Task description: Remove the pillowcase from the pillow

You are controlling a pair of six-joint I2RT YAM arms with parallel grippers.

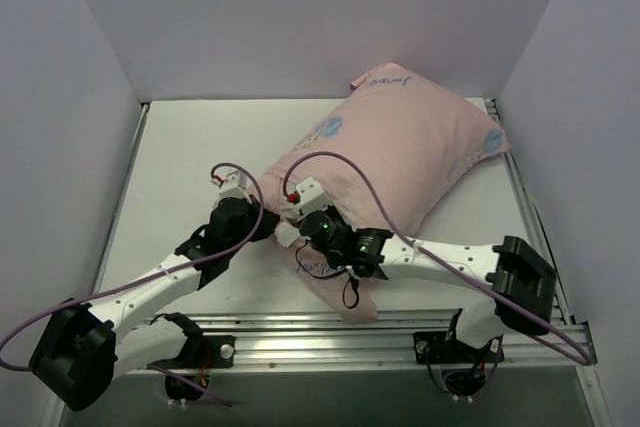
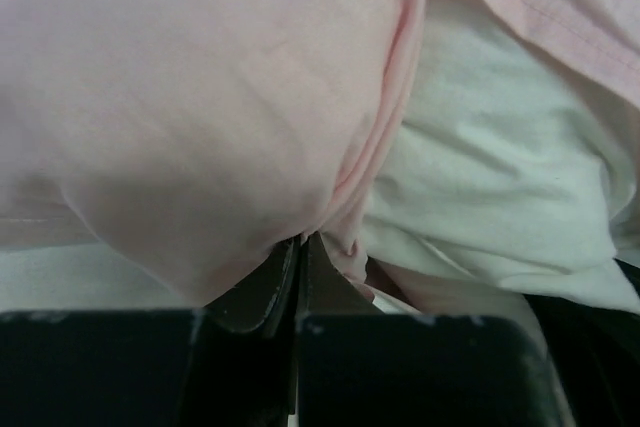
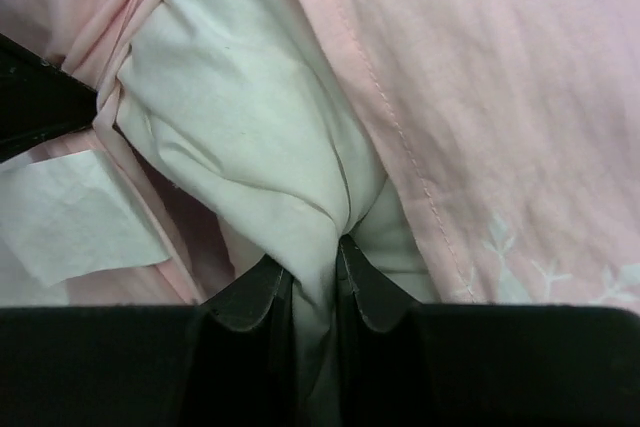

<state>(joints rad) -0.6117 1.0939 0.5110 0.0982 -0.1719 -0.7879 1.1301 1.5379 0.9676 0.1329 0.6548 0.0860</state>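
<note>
The pillowcase (image 1: pixel 400 147), pale pink side up, lies diagonally across the table with the pillow inside it. Its open end points toward the arms. My left gripper (image 1: pixel 270 215) is shut on the pink hem at the left side of that opening; the left wrist view shows the pillowcase (image 2: pixel 200 117) pinched at the gripper (image 2: pixel 300 242), beside the white pillow (image 2: pixel 490 197). My right gripper (image 1: pixel 296 227) is shut on a bunched fold of the pillow (image 3: pixel 240 117) at the mouth of the pillowcase (image 3: pixel 500 77). White cloth fills the gap between the gripper's (image 3: pixel 315 257) fingers. A small white tag (image 3: pixel 70 212) shows to the left.
White walls enclose the table (image 1: pixel 190 157) on the left, back and right. A metal rail (image 1: pixel 330 332) runs along the near edge between the arm bases, and another rail (image 1: pixel 530 207) runs along the right side. Purple cables loop over both arms.
</note>
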